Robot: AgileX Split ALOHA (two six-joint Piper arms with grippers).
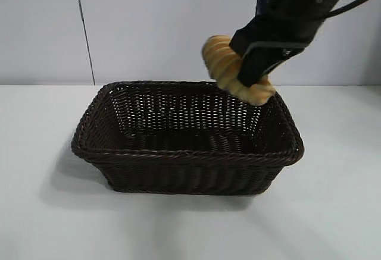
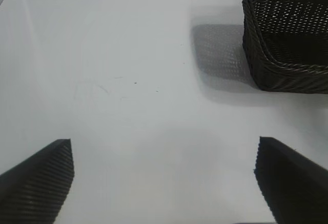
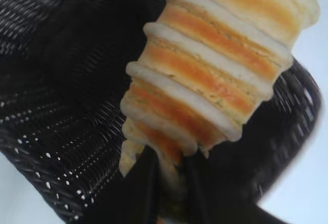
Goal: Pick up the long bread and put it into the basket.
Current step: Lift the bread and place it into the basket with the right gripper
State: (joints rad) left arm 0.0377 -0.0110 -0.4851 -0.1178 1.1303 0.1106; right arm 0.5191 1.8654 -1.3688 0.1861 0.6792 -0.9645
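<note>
Carry step: I am holding the long bread (image 1: pixel 235 69) in the right gripper (image 1: pixel 257 69) jaws above the wicker basket (image 1: pixel 178 159) far rim, lowering and release pending; left gripper (image 2: pixel 164 178) jaws wide over the counter (image 2: pixel 128 80).

Glossy black right arm (image 1: pixel 300 4) with trailing black cables; matte black, finely ribbed left gripper (image 2: pixel 164 183) fingers (image 2: pixel 38 178).

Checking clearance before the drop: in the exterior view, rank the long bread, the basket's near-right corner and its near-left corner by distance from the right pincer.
1. The long bread: clamped in the right pincer, above the basket's far-right rim.
2. The basket's near-right corner: below the pincer, toward the camera.
3. The near-left corner: farthest, across the basket.
</note>
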